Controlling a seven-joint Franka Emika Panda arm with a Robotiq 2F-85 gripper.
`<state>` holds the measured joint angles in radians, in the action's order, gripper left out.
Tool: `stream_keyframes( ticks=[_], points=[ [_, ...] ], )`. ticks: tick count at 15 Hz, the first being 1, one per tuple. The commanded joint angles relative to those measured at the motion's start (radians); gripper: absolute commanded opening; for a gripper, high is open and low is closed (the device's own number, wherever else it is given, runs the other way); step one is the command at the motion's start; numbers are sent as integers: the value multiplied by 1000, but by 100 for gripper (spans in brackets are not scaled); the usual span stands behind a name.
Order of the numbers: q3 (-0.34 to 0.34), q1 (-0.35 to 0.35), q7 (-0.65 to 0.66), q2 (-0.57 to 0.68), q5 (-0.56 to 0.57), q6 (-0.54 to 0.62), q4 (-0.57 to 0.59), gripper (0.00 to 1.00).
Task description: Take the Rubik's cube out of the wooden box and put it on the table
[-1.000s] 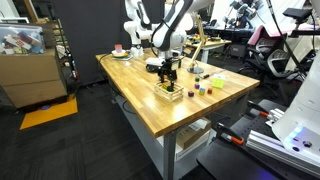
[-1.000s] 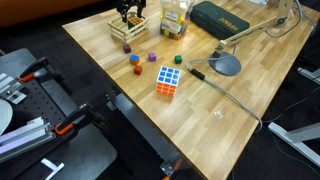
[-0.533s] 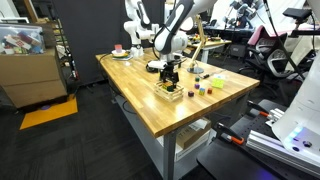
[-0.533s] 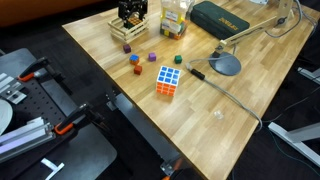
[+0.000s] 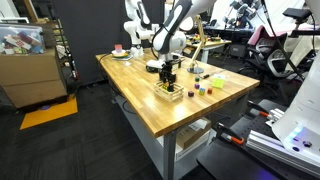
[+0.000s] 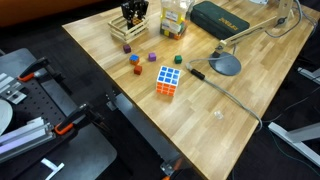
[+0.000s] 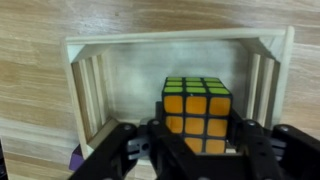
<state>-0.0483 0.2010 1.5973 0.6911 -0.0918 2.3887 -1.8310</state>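
Note:
In the wrist view the Rubik's cube (image 7: 197,115), dark-bodied with an orange face toward me and a green one above, sits inside the pale wooden box (image 7: 170,42). My gripper (image 7: 197,132) reaches down into the box, its black fingers (image 7: 140,150) pressed against the cube's left and right sides. The cube rests on the box floor. In both exterior views the gripper (image 5: 169,76) (image 6: 133,12) stands straight over the box (image 5: 169,93) (image 6: 127,30) on the table (image 5: 140,105) (image 6: 200,115), hiding the cube there.
A second, white-bodied cube (image 6: 167,80) lies nearer the table's edge. Small coloured blocks (image 6: 134,60) are scattered between it and the box. A lamp base (image 6: 225,64), a green case (image 6: 225,18) and a carton (image 6: 175,20) stand beyond.
The fingers have closed in from wide open onto the cube's sides. The arm has hardly moved and the cube stays in the box.

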Motion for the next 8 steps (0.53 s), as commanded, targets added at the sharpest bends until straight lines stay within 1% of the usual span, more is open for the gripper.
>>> stream_keyframes(
  ticks=[1,5,6,7,8],
  points=[
    [14,-19,-26,-7,-23,9,2,27],
    [18,-14,-46,-58,-17,37,-49,5],
    [20,-11,-52,-85,-16,53,-76,4],
    [27,-12,-60,-117,-21,68,-105,6],
    [31,-11,-67,-154,-22,85,-139,4]
  ],
)
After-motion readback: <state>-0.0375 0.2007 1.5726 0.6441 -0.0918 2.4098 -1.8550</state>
